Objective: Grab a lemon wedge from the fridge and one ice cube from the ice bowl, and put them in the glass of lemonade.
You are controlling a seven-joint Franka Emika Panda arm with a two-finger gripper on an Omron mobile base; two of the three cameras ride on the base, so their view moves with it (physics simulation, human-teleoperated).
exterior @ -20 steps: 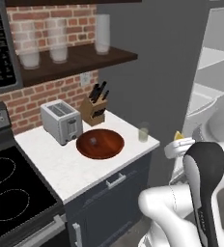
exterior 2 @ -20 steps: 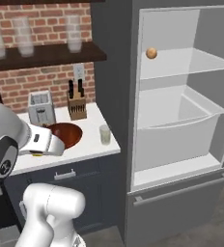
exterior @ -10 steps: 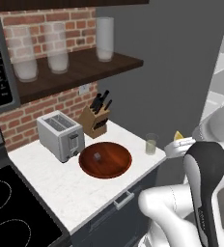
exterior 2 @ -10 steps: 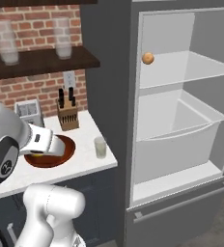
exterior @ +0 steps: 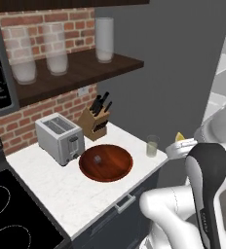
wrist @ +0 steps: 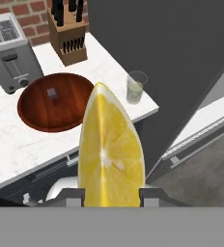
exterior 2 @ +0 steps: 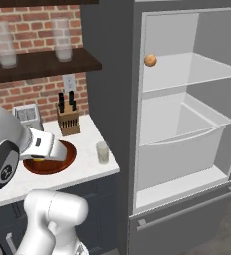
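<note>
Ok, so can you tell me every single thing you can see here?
lemon wedge: one, yellow, in the gripper
glass of lemonade: one, clear with pale liquid, on the counter's right edge
ice bowl: one, reddish-brown, mid-counter
ice cube: one, clear, inside the bowl
toaster: one, silver, left of the bowl
knife block: one, wooden with black handles, by the brick wall
tall glasses: three, frosted, on the dark shelf
stove: one, black, left end of the counter
orange: one, on the fridge's upper shelf
fridge: one, dark grey, open, white inside
gripper: one, shut on the lemon wedge
</note>
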